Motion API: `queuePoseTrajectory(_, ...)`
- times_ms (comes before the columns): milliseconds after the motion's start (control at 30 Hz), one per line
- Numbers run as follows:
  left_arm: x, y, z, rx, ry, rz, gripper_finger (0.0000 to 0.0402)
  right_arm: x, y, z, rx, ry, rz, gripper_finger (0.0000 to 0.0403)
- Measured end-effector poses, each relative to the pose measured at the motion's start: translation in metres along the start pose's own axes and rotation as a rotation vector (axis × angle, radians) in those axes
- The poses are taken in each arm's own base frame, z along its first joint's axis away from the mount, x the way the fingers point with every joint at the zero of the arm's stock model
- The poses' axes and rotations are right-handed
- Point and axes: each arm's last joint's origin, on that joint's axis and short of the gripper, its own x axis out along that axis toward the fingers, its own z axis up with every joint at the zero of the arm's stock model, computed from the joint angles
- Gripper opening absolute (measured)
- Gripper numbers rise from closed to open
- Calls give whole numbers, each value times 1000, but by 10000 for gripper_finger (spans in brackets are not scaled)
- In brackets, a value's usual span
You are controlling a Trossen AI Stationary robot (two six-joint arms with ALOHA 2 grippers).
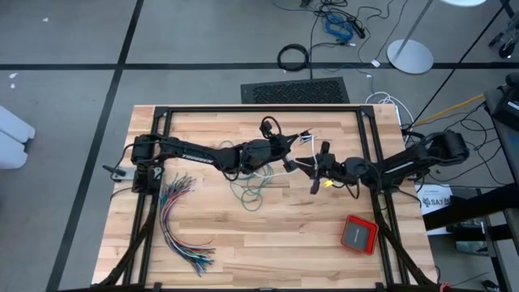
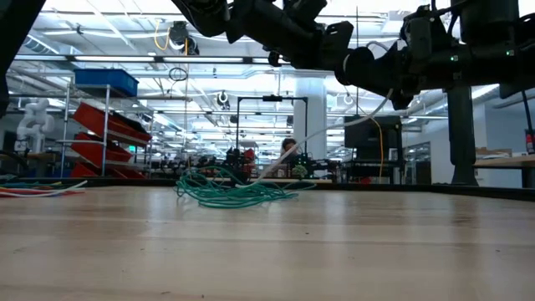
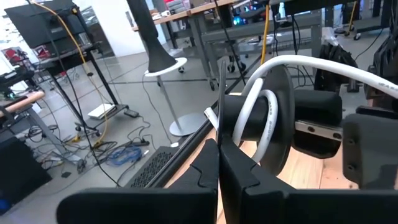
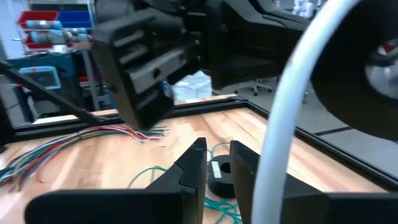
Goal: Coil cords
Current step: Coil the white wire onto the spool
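Observation:
The teal-green cord [image 1: 253, 193] lies in a loose heap on the table's middle [image 2: 234, 192]. My left gripper [image 1: 288, 156] hangs level above it, shut on the rim of a black spool with white cord [image 3: 221, 93] wound on it. The cord's white tail [image 3: 268, 118] arcs past the dark body of my right arm and slopes down toward the table [image 2: 318, 138]. My right gripper [image 1: 308, 168] faces the left one, its fingers a narrow gap apart [image 4: 217, 163] with nothing seen between them. The white tail [image 4: 292, 112] passes close beside them; whether it touches them I cannot tell. My left gripper pinches the thin rim of the black spool between its two shut fingers. The spool's rim sticks out from the fingertips [image 3: 221, 134], and the white cord winds round its core. The fingers lie level, pointing toward the table's right. The cord is lifted clear of the table here.
A fanned bundle of many-coloured wires [image 1: 182, 219] lies at the near left. A red box [image 1: 358, 234] sits at the near right. A black frame [image 1: 259, 109] runs around the table top. Bare wood lies along the near edge.

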Motion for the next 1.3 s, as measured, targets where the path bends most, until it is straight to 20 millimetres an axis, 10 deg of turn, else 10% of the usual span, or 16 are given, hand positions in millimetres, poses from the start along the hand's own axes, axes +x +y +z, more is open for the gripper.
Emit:
queuePoseTrajectory(833, 6, -7, -14, 58, 31, -11, 0, -3, 8, -9, 47, 83, 29, 65)
queuePoseTrajectory(1300, 6, -8, -29, 266, 163, -64, 0, 12, 21, 20, 57, 214, 102, 66)
